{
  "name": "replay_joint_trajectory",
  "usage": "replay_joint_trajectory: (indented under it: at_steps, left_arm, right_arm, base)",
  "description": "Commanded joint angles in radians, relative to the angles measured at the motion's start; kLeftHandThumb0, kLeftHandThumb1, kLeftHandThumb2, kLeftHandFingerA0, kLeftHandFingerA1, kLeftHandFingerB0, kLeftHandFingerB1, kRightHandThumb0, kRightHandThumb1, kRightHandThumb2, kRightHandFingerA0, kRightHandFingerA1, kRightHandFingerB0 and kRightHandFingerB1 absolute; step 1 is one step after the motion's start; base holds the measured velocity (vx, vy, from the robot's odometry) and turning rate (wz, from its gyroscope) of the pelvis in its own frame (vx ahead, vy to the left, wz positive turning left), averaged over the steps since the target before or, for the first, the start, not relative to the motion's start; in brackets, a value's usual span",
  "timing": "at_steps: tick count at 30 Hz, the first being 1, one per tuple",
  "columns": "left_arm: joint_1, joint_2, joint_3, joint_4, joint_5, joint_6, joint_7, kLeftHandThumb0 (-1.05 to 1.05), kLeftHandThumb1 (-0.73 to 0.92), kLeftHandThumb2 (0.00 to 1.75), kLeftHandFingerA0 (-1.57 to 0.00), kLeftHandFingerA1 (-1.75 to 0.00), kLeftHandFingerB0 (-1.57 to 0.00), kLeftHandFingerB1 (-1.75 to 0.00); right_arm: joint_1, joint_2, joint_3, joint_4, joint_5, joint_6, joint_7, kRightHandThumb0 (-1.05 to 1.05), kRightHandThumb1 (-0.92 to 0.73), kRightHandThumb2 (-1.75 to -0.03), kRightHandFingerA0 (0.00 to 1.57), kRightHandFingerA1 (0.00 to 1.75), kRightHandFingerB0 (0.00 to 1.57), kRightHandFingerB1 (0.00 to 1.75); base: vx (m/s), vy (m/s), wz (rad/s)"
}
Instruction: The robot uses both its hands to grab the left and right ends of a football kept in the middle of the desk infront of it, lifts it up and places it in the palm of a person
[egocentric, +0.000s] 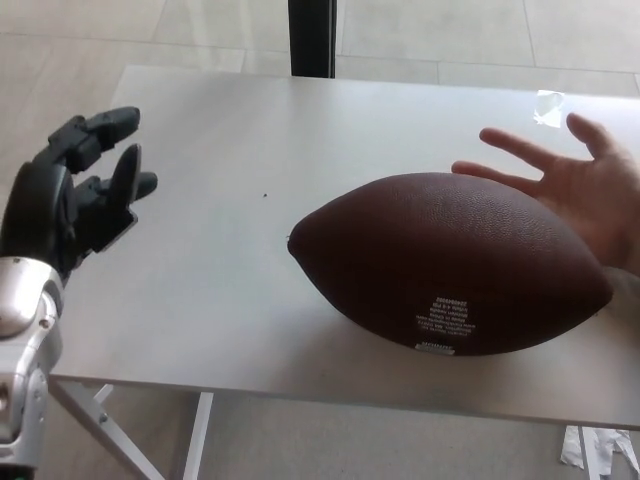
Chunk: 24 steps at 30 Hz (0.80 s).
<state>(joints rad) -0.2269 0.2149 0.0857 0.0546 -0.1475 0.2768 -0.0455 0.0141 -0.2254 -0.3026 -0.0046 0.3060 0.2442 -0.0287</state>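
From the head view we see the brown football (450, 263) lying on the white desk (200, 280), a person's open hand (585, 190) just behind its right end. Our left hand (85, 190) hovers empty, fingers spread, well apart.

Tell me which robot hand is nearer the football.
Left. The left hand is open over the table's left edge, apart from the football, with bare tabletop between them. The right hand is not in view; only a person's hand shows behind the ball's right end.
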Motion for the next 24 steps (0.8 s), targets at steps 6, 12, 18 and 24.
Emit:
replay_joint_trajectory:
  at_steps: [6, 12, 18, 24]
  left_arm:
    - [0.076, -0.013, -0.022, 0.018, -0.005, 0.032, -0.069, -0.84, 0.92, 0.79, -0.37, -0.57, -0.15, -0.39]
    - [0.115, -0.156, -0.056, 0.038, -0.039, 0.039, -0.056, -0.87, 0.92, 0.81, -0.29, -0.56, -0.13, -0.36]
    - [0.105, -0.214, -0.071, 0.069, -0.013, 0.028, -0.032, -0.87, 0.92, 0.87, -0.24, -0.53, -0.10, -0.33]
    - [0.091, -0.290, -0.060, 0.095, -0.017, 0.041, 0.009, -0.93, 0.92, 0.88, -0.27, -0.57, -0.12, -0.32]
  right_arm:
    - [0.006, 0.027, 0.014, 0.016, -0.064, -0.019, -0.019, -0.78, -0.91, -0.69, 0.53, 0.43, 0.39, 0.33]
    - [0.039, 0.114, 0.072, 0.025, -0.097, -0.044, -0.035, -0.83, -0.92, -0.71, 0.53, 0.44, 0.41, 0.33]
    - [0.048, 0.176, 0.091, -0.011, -0.104, -0.024, -0.060, -0.85, -0.92, -0.70, 0.53, 0.47, 0.41, 0.33]
    - [0.064, 0.222, 0.129, 0.015, -0.145, -0.062, -0.078, -0.90, -0.92, -0.72, 0.55, 0.47, 0.41, 0.33]
  base:
    - [0.00, 0.000, 0.00]
    - [0.00, 0.000, 0.00]
    - [0.00, 0.000, 0.00]
    - [0.00, 0.000, 0.00]
